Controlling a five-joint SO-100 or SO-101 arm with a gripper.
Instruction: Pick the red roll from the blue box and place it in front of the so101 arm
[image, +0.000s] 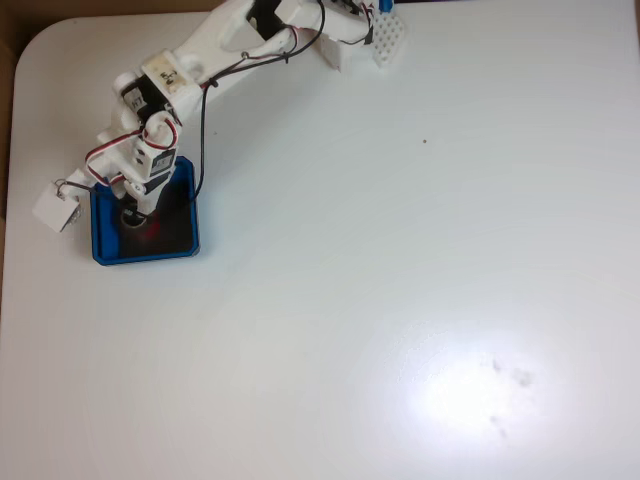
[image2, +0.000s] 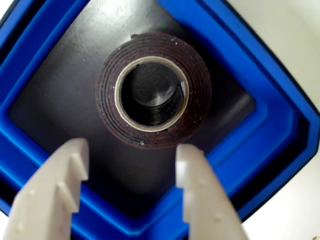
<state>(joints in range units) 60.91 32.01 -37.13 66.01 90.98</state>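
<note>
The arm reaches from the top of the fixed view down to the box near the left edge of the worktop, its wrist bent so the tool points down at a slant into the tray. That posture still allows a pick from above: the rim is raised, so the roll can only be reached from above.

In the wrist view the roll lies flat on the black floor of the box, roughly central, hole upward and pale core visible. It looks dark here rather than bright red — probably shade from the arm. The tool stands partly open, its two white fingers spread at the lower edge of the view, just short of the roll and not touching it. The gap looks narrower than the whole roll, so a grip across one wall — one finger in the hole — seems likelier.

The roll is not yet picked; the tool appears poised for descent. The spot before the arm's base awaits it.
</note>
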